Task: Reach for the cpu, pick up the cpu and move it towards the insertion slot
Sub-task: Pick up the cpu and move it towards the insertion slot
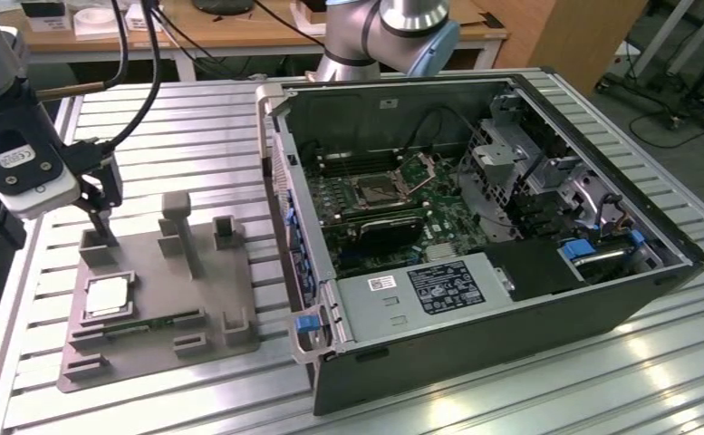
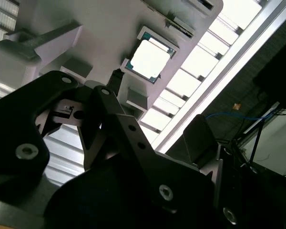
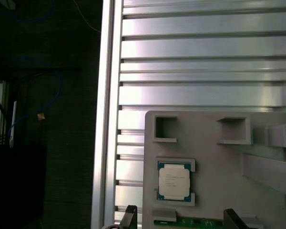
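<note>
The cpu is a small silvery square lying flat in a recess of the grey fixture plate, at the exterior view's left. Both wrist views show the cpu bare and untouched. My gripper hangs over the far end of the plate, a short way above and behind the chip. It is open: its two dark fingertips stand wide apart with nothing between them. The insertion slot is a shiny square socket on the motherboard inside the open computer case, with its metal lid tilted up.
Upright grey blocks rise from the fixture plate beside the gripper. A green memory strip lies along the plate's near side. The slatted aluminium table ends just past the plate, at the exterior view's left. The arm's base stands behind the case.
</note>
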Robot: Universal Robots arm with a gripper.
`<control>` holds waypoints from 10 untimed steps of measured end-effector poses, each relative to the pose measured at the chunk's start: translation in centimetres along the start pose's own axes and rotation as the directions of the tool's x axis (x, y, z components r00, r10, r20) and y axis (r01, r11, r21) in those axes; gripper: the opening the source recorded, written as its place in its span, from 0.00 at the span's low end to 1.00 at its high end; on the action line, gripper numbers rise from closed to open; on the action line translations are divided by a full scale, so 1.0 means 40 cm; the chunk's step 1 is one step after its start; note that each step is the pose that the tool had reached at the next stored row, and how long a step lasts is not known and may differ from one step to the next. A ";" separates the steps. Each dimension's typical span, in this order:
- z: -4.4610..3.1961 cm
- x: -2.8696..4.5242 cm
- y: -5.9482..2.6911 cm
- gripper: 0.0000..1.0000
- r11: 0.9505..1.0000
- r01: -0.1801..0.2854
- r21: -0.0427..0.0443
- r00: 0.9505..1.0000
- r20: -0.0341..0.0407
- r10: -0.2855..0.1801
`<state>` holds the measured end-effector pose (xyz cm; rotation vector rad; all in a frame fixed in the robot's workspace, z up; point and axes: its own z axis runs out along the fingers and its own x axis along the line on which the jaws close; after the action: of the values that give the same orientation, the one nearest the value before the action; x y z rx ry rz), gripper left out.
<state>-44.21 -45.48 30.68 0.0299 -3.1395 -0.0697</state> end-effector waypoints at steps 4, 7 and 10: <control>0.004 0.000 0.000 0.78 1.000 0.000 0.000 1.000 0.000 0.000; 0.008 0.000 0.000 0.78 1.000 0.000 0.000 1.000 0.000 0.000; 0.011 0.000 0.000 0.78 1.000 0.000 0.000 1.000 0.000 0.000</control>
<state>-44.20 -45.48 30.23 0.0301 -3.1395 -0.0697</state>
